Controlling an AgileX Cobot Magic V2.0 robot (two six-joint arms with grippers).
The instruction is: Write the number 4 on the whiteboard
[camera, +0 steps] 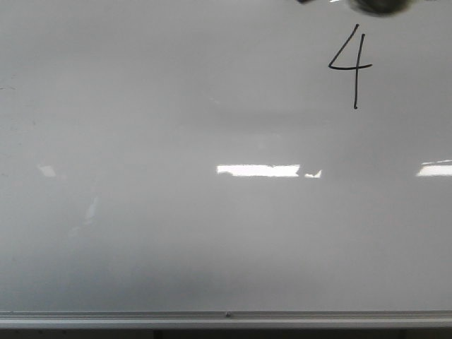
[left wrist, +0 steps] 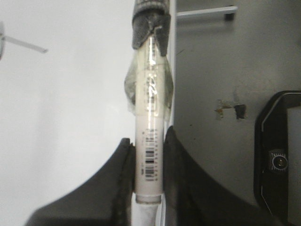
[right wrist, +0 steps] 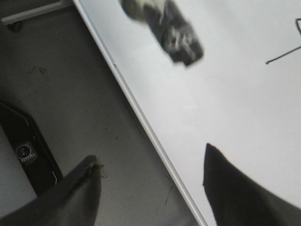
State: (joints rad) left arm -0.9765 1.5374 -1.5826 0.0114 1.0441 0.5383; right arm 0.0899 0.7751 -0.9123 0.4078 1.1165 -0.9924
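Note:
The whiteboard [camera: 176, 141] fills the front view, with its silver frame [camera: 226, 319] along the bottom. The number 4 [camera: 351, 67] is drawn in thin black line at the upper right. A dark blurred shape [camera: 380, 6] sits at the top edge just above it. My left gripper [left wrist: 148, 160] is shut on a white marker [left wrist: 149, 117] with a barcode label, tape wrap and dark tip end. My right gripper [right wrist: 149, 157] is open and empty, straddling the board's frame edge [right wrist: 141, 117]. The right wrist view shows the marker's dark end [right wrist: 176, 33] over the board and part of the 4 [right wrist: 282, 56].
Bright rectangular light reflections [camera: 258, 170] lie across the board's middle. Beside the board is a grey surface [left wrist: 221, 70] with a black device [left wrist: 277, 155], also seen in the right wrist view [right wrist: 26, 150]. A metal bar [left wrist: 207, 12] lies beyond.

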